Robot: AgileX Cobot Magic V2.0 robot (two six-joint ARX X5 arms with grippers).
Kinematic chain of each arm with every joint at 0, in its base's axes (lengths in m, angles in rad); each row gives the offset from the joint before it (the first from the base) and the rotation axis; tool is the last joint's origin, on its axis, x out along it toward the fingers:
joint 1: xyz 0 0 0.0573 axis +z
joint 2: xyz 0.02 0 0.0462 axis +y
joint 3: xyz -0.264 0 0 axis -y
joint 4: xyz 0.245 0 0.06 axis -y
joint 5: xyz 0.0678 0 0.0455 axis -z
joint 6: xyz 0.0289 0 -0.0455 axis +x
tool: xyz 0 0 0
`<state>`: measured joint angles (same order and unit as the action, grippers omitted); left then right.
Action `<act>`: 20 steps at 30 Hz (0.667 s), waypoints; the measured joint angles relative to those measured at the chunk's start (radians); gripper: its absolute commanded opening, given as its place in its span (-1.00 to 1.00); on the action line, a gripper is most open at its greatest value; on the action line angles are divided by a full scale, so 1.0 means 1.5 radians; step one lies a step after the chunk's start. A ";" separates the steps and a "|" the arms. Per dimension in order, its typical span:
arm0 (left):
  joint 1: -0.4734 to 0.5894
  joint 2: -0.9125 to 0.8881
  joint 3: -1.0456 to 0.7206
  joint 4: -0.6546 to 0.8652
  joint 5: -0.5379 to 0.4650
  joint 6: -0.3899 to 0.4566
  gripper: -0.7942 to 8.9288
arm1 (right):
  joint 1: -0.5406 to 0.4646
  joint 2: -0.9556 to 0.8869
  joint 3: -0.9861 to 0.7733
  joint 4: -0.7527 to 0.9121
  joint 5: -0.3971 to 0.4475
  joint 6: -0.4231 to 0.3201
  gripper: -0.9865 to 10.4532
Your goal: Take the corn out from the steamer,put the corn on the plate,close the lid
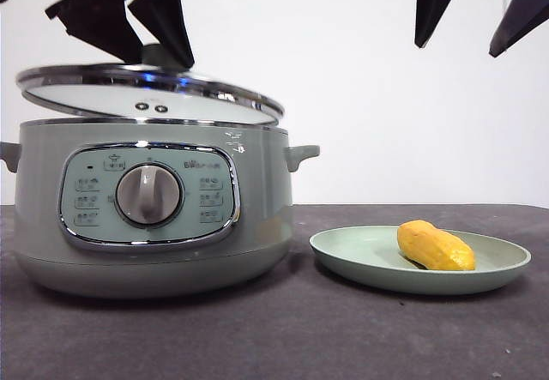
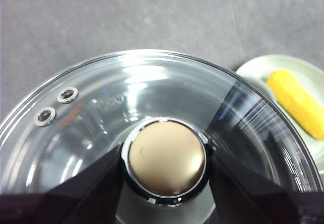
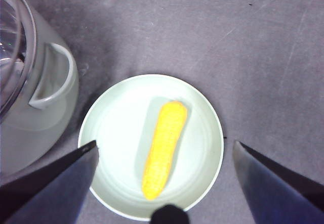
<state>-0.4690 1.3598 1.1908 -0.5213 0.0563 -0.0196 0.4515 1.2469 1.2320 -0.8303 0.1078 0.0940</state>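
Observation:
The yellow corn (image 1: 435, 246) lies on the pale-green plate (image 1: 360, 260) to the right of the steamer (image 1: 257, 217); it also shows in the right wrist view (image 3: 163, 148) on the plate (image 3: 116, 133). My left gripper (image 1: 159, 50) is shut on the lid's knob (image 2: 167, 158) and holds the glass lid (image 1: 103, 97) tilted just above the steamer's rim. My right gripper (image 1: 480, 11) is open and empty, high above the plate.
The dark grey table (image 1: 283, 337) runs in front of the steamer and plate. The steamer's side handle (image 3: 50, 77) stands close to the plate's edge. A white wall is behind.

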 measured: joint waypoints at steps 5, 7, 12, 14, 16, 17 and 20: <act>0.000 0.021 0.000 -0.005 0.002 -0.001 -0.86 | 0.000 -0.004 0.000 -0.020 0.000 0.001 -0.06; -0.001 0.025 0.000 -0.009 0.003 -0.003 -0.85 | 0.000 -0.004 0.000 -0.023 0.000 0.000 -0.06; -0.001 0.026 0.000 -0.021 0.003 -0.005 -0.85 | 0.000 -0.005 0.000 -0.024 0.000 0.001 -0.06; -0.001 0.026 0.000 -0.023 0.003 -0.005 -0.85 | 0.000 -0.005 0.000 -0.024 0.000 0.001 -0.06; -0.001 0.026 0.000 -0.026 0.003 -0.005 -0.84 | 0.000 -0.005 0.000 -0.024 0.000 0.001 -0.06; -0.001 0.026 0.001 -0.027 0.003 -0.005 -0.82 | 0.000 -0.005 0.000 -0.024 0.000 0.000 -0.06; -0.001 0.026 0.001 -0.028 0.003 -0.005 -0.37 | 0.000 -0.005 0.000 -0.024 0.000 0.001 -0.06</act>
<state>-0.4698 1.3987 1.1923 -0.5640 0.0601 -0.0269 0.4515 1.2392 1.2320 -0.8665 0.1081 0.0948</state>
